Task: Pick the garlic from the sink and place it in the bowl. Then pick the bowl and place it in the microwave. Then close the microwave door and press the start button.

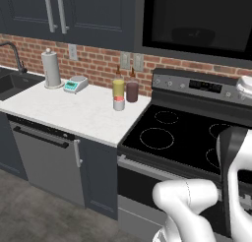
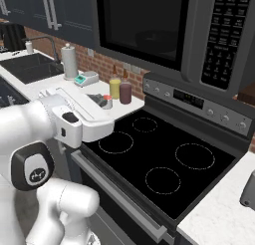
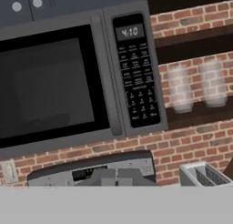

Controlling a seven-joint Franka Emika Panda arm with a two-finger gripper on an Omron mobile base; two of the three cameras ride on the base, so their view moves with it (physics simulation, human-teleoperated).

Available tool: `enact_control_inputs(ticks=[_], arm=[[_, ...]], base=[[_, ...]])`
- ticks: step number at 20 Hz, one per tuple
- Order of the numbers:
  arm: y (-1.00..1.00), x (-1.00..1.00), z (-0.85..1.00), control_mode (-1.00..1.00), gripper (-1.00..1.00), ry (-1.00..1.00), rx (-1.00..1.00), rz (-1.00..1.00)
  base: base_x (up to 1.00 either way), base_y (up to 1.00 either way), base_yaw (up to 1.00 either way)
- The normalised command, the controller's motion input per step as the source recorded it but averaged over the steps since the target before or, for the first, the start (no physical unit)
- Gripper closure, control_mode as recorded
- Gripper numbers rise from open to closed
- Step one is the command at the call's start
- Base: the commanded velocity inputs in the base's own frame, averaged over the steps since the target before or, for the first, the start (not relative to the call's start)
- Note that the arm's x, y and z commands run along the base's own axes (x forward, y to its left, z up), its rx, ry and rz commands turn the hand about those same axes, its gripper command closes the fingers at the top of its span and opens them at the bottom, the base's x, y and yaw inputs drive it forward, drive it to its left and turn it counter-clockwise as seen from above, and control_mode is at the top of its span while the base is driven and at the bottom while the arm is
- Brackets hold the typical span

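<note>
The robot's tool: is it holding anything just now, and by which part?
Nothing is held. The tool is shut with nothing between its tips, pointed at the closed microwave; the hand view shows nothing in front of it.

sink [image 1: 15,83]: cut by the left edge in the left base view; basin floor out of sight.
microwave [image 3: 77,77]: left part cut off in the hand view; top cut in both base views.
microwave door [image 3: 50,86]: glass dark, only a vague shape behind it.
keypad [image 3: 136,77]: button lettering too small to read.
two glasses [image 3: 182,89]: blurred on the shelf.
toaster [image 3: 205,175]: lower part cut off.
</note>
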Motion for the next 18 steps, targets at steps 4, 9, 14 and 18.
enact_control_inputs(ticks=[4, 9, 14, 18], arm=[[-0.23, 0.0, -0.22, -1.0, 1.0, -0.17, -0.03, 0.0], [-0.08, 0.17, -0.37, -1.0, 1.0, -0.02, -0.03, 0.0], [-0.06, 0.18, -0.36, -1.0, 1.0, -0.07, -0.05, 0.0], [-0.2, 0.22, -0.21, -1.0, 1.0, -0.06, -0.02, 0.0]], base=[[0.0, 0.0, 0.0], [0.0, 0.0, 0.0], [0.0, 0.0, 0.0], [0.0, 0.0, 0.0]])
